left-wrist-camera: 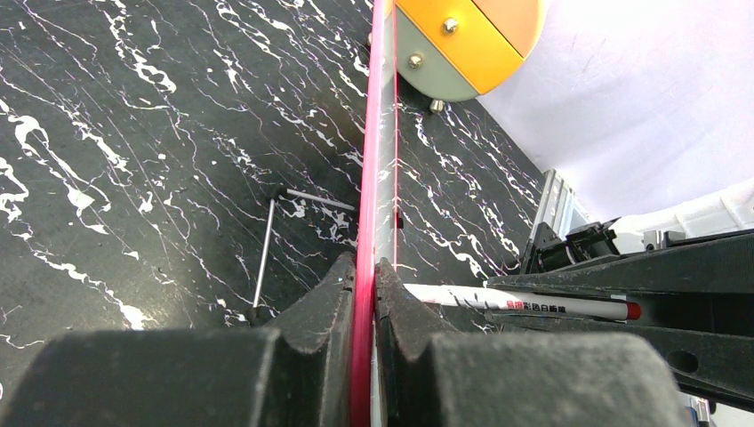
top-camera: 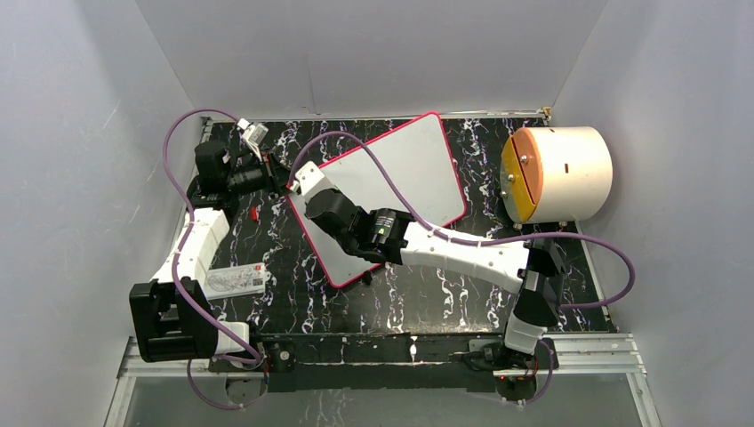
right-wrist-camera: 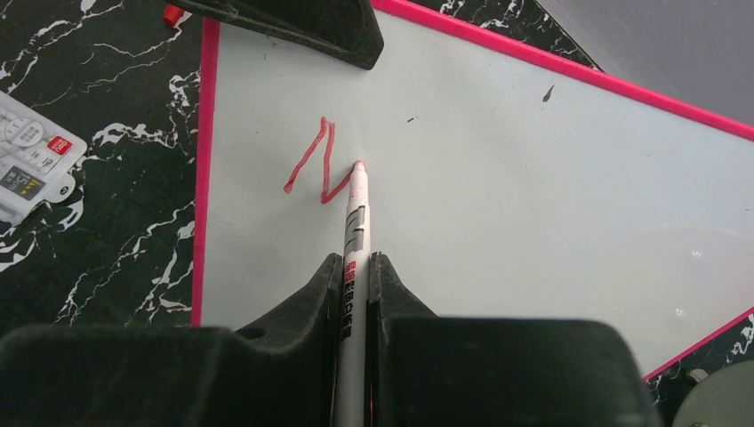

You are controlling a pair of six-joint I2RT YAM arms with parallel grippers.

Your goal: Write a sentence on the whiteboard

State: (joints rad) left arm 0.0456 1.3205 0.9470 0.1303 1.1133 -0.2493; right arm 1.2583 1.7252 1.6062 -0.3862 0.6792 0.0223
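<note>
The whiteboard lies slanted on the black marbled table, and it fills the right wrist view. My left gripper is shut on its red-pink rim at the board's left corner, jaws on either side of the edge. My right gripper is shut on a white marker, which also shows in the left wrist view. The marker tip touches the board. Of the sentence, only a few red zigzag strokes show, like the start of an "M".
A cream cylinder with an orange face stands at the back right. A white printed card lies by the left arm. A red cap lies left of the board. A thin metal wire stand rests on the table beside the board.
</note>
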